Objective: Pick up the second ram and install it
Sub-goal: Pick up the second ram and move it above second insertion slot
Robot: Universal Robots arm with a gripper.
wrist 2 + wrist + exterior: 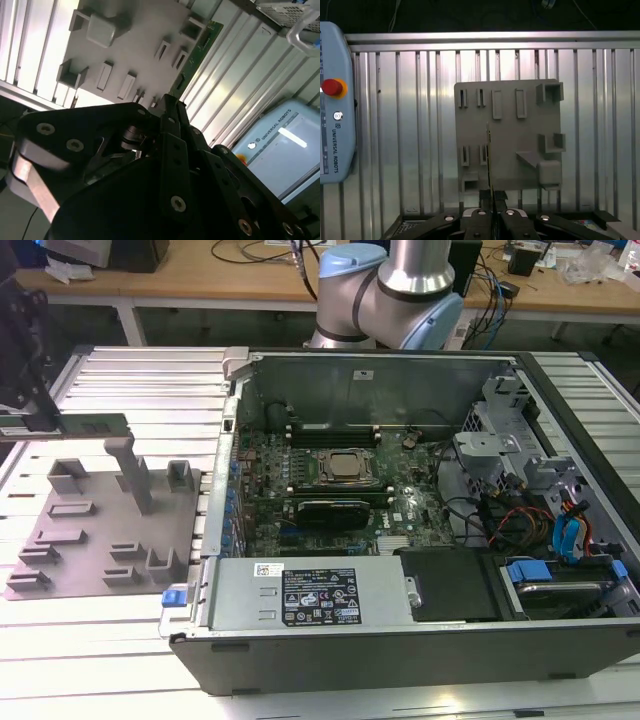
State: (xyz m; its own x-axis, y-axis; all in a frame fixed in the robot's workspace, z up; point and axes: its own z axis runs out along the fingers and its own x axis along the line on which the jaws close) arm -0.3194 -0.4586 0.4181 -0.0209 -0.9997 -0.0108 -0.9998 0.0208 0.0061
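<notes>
Down below claw [492, 199] and second ram [489, 150]: tray [512, 137].

Bright light glares off the slatted counter [130, 370] in the exterior view, washing out its near edge. In the second wrist view my tool [168, 102] looms dark and soft-focused. The second ram [202, 47] it pinches is evenly lit.
</notes>
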